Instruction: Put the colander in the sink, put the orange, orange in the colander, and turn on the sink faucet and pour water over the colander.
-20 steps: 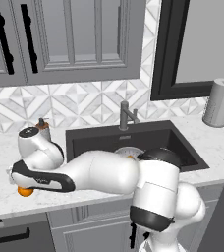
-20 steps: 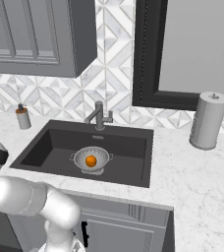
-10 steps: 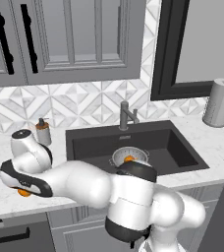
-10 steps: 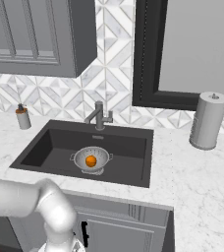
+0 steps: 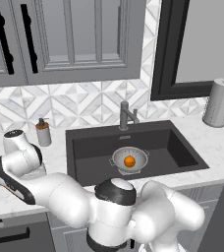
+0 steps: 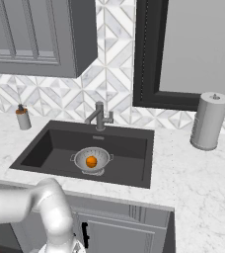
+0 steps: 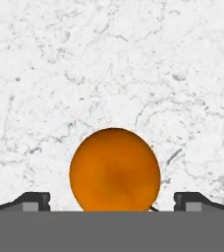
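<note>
Hand view looks straight down on the white marble counter (image 7: 114,64), where one orange (image 7: 115,170) lies between the two dark fingertips (image 7: 35,201) of the gripper (image 7: 115,202). The jaws stand wide apart, one tip on each side of the fruit with a clear gap to it, so nothing is gripped. From the left base view the arm bends far to the left over the counter's front left part, near the soap bottle (image 5: 43,132) that stands by the sink's left rear corner. The colander (image 5: 129,160) sits on the floor of the sink (image 5: 182,152), near the middle and towards the front edge, with the other orange (image 5: 129,161) inside it. The faucet (image 5: 126,115) rises at the sink's back edge. A paper towel roll (image 5: 219,102) stands upright on the counter to the right of the sink.
</note>
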You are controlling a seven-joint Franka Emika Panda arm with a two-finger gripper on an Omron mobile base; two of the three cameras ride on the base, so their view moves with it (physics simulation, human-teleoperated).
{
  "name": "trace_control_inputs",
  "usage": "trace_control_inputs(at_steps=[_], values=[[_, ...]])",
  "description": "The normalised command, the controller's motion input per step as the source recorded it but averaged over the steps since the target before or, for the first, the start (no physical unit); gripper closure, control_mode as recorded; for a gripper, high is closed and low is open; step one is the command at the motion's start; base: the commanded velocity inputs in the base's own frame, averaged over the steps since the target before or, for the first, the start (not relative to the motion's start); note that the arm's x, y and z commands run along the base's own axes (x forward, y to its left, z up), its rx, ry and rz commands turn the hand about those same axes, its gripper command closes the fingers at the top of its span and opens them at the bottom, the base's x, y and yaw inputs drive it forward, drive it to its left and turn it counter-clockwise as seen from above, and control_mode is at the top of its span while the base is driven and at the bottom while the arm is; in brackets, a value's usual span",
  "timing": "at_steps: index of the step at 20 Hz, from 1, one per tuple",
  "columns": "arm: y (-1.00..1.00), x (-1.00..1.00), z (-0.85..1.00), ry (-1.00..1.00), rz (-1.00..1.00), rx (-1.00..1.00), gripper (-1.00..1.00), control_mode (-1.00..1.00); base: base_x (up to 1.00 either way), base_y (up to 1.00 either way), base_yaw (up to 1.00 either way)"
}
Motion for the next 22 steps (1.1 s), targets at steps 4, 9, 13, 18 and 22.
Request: trace_control_inputs(at_steps=[4,9,13,18,22], values=[[0.0,0.05,-0.31,0.0,0.0,0.0,-1.0,-1.0,0.0,0.0,0.0],[0.0,0.02,-0.31,0.0,0.0,0.0,-1.0,-1.0,0.0,0.0,0.0],[0.0,0.0,-0.31,0.0,0.0,0.0,-1.0,-1.0,0.0,0.0,0.0],[0.0,0.0,-0.24,0.0,0.0,0.0,1.0,-1.0,0.0,0.0,0.0],[-0.01,0.0,-0.07,0.0,0.0,0.0,1.0,-1.0,0.0,0.0,0.0]])
